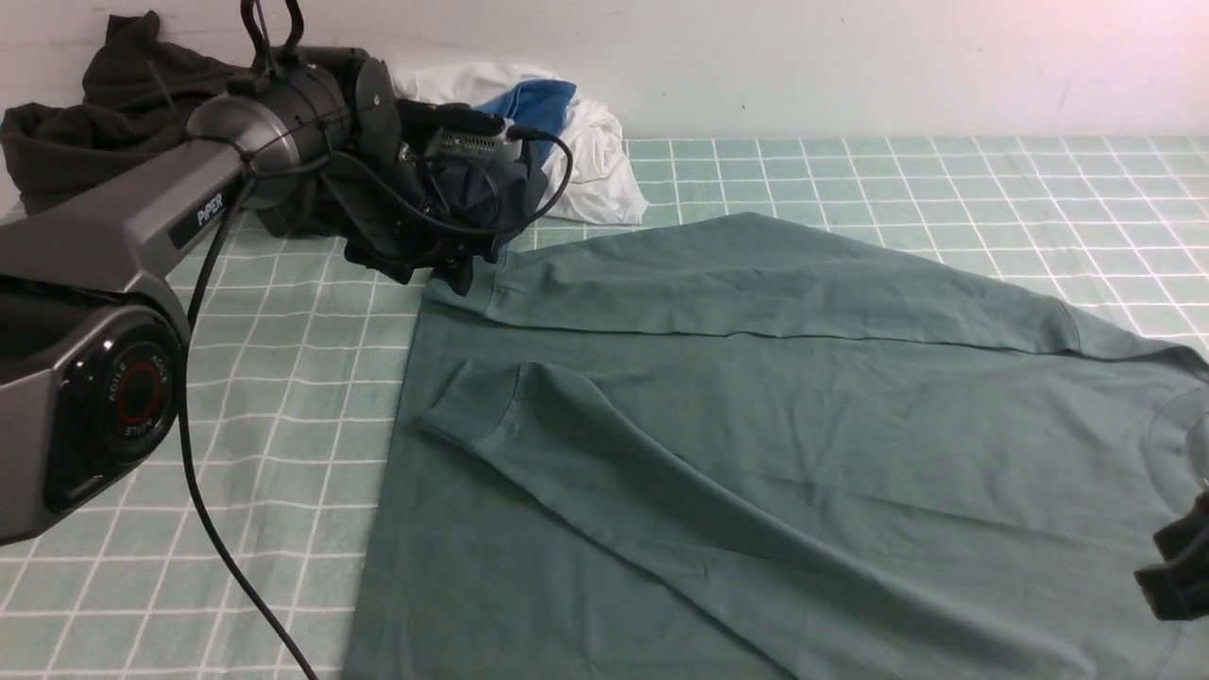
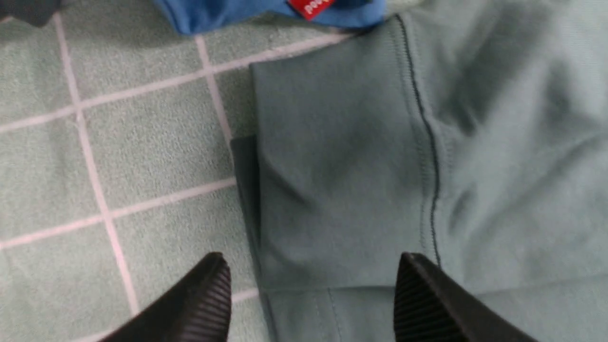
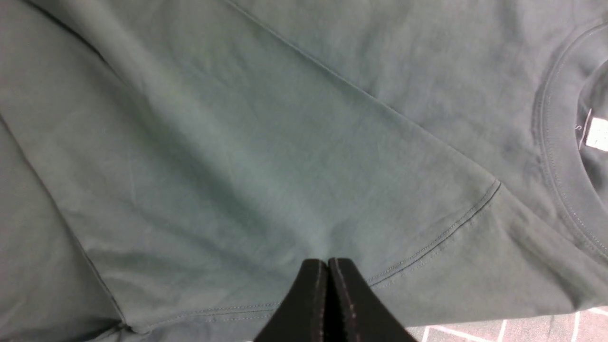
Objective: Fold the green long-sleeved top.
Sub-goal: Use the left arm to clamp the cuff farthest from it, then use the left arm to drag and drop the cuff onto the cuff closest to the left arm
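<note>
The green long-sleeved top [image 1: 803, 425] lies flat on the checked table cover, with both sleeves folded across its body. The far sleeve's cuff [image 2: 342, 166] rests at the top's upper left corner. My left gripper [image 1: 461, 276] hovers just over that cuff. In the left wrist view it [image 2: 311, 260] is open, with the cuff lying loose between the fingertips. My right gripper [image 1: 1176, 576] is at the right edge, over the shoulder near the ribbed neck [image 3: 555, 156]. It [image 3: 327, 262] is shut, and nothing shows between its fingers.
A very dark olive garment [image 1: 113, 104] is heaped at the back left against the wall. White and blue cloth [image 1: 576, 142] with a dark garment [image 1: 472, 189] lies behind the left wrist. The blue cloth's red label [image 2: 311, 5] is close to the cuff. A black cable [image 1: 217, 548] hangs at the left.
</note>
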